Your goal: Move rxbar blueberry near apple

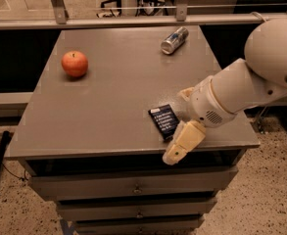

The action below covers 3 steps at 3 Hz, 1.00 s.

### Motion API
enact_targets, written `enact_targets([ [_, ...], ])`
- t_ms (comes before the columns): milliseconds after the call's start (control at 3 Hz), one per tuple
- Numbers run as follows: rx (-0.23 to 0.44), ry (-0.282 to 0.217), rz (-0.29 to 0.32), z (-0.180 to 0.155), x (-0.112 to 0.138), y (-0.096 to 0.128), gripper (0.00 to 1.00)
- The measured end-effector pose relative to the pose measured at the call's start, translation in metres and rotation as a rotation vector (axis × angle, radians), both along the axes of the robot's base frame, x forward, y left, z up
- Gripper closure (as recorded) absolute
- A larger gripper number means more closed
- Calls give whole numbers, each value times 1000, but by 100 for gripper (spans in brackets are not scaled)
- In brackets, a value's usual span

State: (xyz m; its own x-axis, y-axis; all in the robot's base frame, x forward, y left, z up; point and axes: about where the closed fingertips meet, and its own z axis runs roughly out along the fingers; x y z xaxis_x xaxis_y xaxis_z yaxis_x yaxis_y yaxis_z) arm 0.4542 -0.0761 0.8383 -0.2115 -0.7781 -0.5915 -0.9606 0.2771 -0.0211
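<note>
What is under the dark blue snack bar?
Just the grey table; the rxbar blueberry lies flat on it. The pincer hangs at its near end, hiding that corner.
</note>
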Motion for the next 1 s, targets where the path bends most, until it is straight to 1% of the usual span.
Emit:
enact_targets([
  [333, 18, 6, 10, -8, -2, 8, 0],
  [667, 34, 13, 14, -15, -4, 12, 15],
  [1000, 45, 16, 13, -17, -6, 13, 38],
])
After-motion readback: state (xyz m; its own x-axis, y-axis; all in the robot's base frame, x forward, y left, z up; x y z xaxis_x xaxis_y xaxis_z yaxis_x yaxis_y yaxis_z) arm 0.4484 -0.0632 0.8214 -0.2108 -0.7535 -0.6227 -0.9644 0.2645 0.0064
